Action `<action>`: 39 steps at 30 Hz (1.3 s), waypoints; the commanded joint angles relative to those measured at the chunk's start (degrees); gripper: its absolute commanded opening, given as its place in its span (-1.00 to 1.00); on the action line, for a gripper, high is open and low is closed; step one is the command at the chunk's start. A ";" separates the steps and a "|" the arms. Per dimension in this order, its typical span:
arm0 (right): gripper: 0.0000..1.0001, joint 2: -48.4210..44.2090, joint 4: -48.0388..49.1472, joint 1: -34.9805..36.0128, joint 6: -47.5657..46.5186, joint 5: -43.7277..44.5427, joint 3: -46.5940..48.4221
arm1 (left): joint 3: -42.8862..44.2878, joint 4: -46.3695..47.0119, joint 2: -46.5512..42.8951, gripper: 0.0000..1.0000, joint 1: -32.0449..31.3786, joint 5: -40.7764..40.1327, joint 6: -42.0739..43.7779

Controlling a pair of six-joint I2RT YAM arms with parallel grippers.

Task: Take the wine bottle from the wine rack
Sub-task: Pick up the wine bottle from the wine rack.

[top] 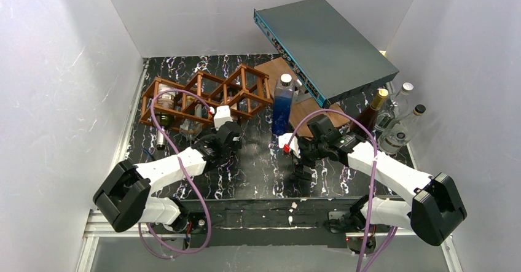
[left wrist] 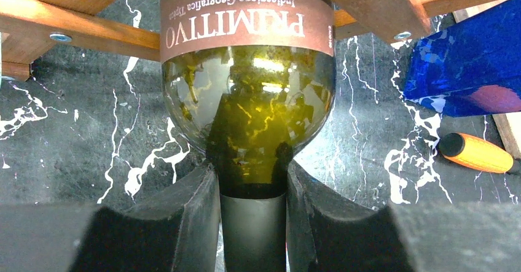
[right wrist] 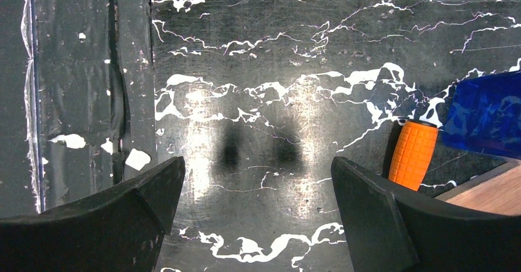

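The reddish-brown wine rack (top: 203, 95) lies at the back left of the table; its bars also show in the left wrist view (left wrist: 80, 35). A green wine bottle (left wrist: 249, 100) with a brown label lies in the rack, neck pointing toward me. My left gripper (left wrist: 253, 183) is shut on the neck, one finger pressed on each side. In the top view the left gripper (top: 207, 138) sits at the rack's near edge and hides that bottle. My right gripper (top: 300, 163) is open and empty, low over the bare table (right wrist: 258, 174).
Another bottle (top: 164, 109) lies in the rack's left cell. A blue bottle (top: 281, 105) stands beside a wooden board (top: 310, 109). An orange handle (right wrist: 413, 154) lies by the right finger. A grey box (top: 329, 42) leans at the back. Several bottles (top: 393, 121) stand at right.
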 commanded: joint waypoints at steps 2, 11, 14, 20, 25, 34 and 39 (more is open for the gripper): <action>0.97 -0.25 -0.50 -0.50 -1.07 -0.80 -0.01 | 1.36 6.29 -1.32 -1.00 -0.45 -4.24 -0.17; 1.00 -0.20 -0.63 -0.55 -1.38 -0.90 -0.01 | 2.22 6.38 1.90 -1.00 -0.43 -4.47 -0.18; 1.00 -0.24 -0.70 -0.57 -1.43 -0.90 -0.06 | 2.92 6.38 4.31 -1.00 -0.28 -5.09 -0.26; 1.00 -0.16 -0.77 -0.62 -1.60 -0.90 -0.09 | 4.35 6.38 8.60 -0.93 0.50 -6.71 -1.02; 1.00 -0.10 -0.90 -0.65 -1.73 -0.90 -0.09 | 5.43 6.29 10.17 -0.65 0.66 -6.11 -0.97; 1.00 0.26 -1.25 -0.62 -2.03 -0.99 0.08 | 4.34 5.97 7.44 0.09 0.68 -4.16 -1.54; 1.00 0.19 -1.29 -0.69 -2.04 -1.07 0.08 | 4.34 4.20 5.06 0.47 0.68 -2.88 -1.68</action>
